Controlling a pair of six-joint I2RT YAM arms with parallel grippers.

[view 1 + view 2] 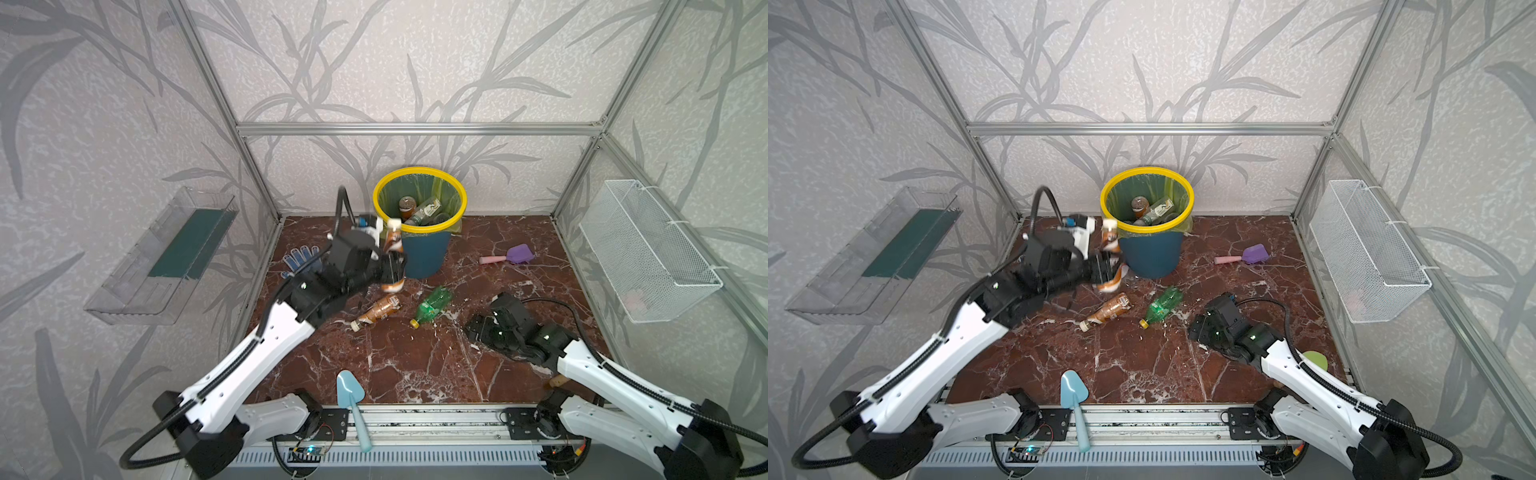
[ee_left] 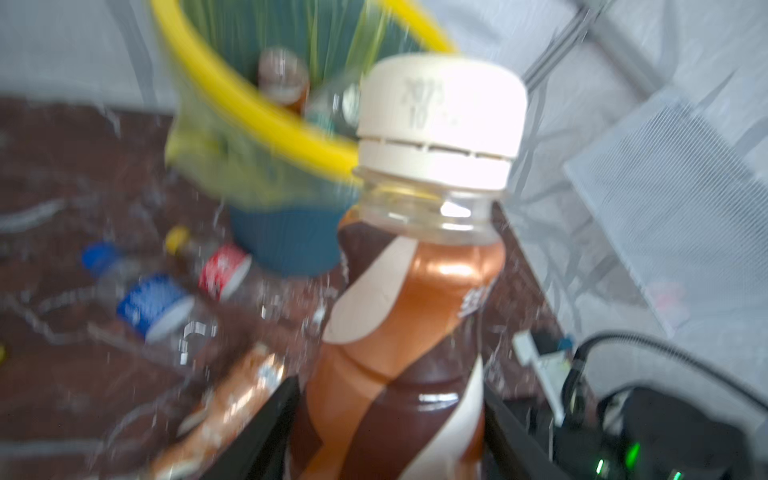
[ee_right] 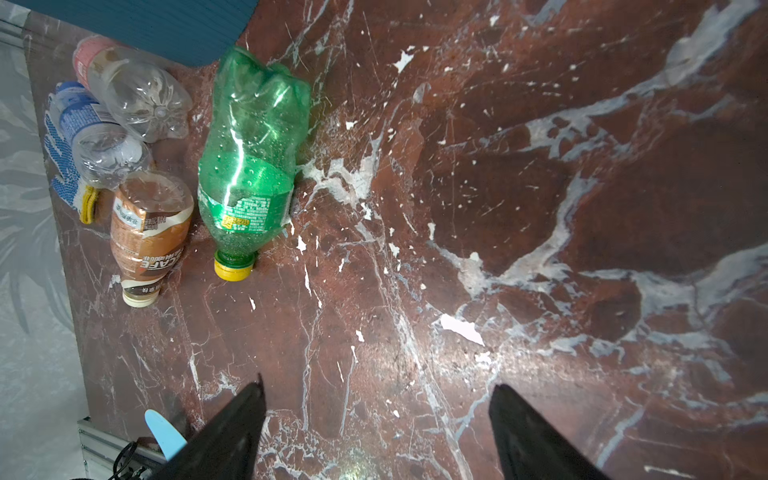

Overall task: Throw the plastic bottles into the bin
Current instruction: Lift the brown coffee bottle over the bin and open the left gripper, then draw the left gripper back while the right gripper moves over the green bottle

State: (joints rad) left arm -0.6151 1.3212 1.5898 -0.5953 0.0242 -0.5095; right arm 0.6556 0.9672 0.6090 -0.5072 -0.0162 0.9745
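Observation:
My left gripper (image 1: 392, 266) is opening around a brown-wrapped, white-capped bottle (image 2: 415, 311), upright beside the left wall of the bin (image 1: 428, 253), cap level with the yellow rim (image 1: 1146, 170). Two bottles (image 1: 419, 210) lie inside the bin. On the floor lie another brown bottle (image 1: 376, 311), a green bottle (image 1: 432, 305), and two clear ones, red-labelled (image 3: 129, 87) and blue-labelled (image 3: 91, 133). My right gripper (image 3: 376, 390) stands open over bare floor to the right of the green bottle (image 3: 249, 158), nothing between its fingers.
A blue-dotted glove (image 1: 299, 259) lies left of the bin. A purple scoop (image 1: 517, 254) lies to the bin's right and a light blue scoop (image 1: 351, 395) at the front edge. A wire basket (image 1: 648, 249) hangs on the right wall and a clear tray (image 1: 166, 253) on the left.

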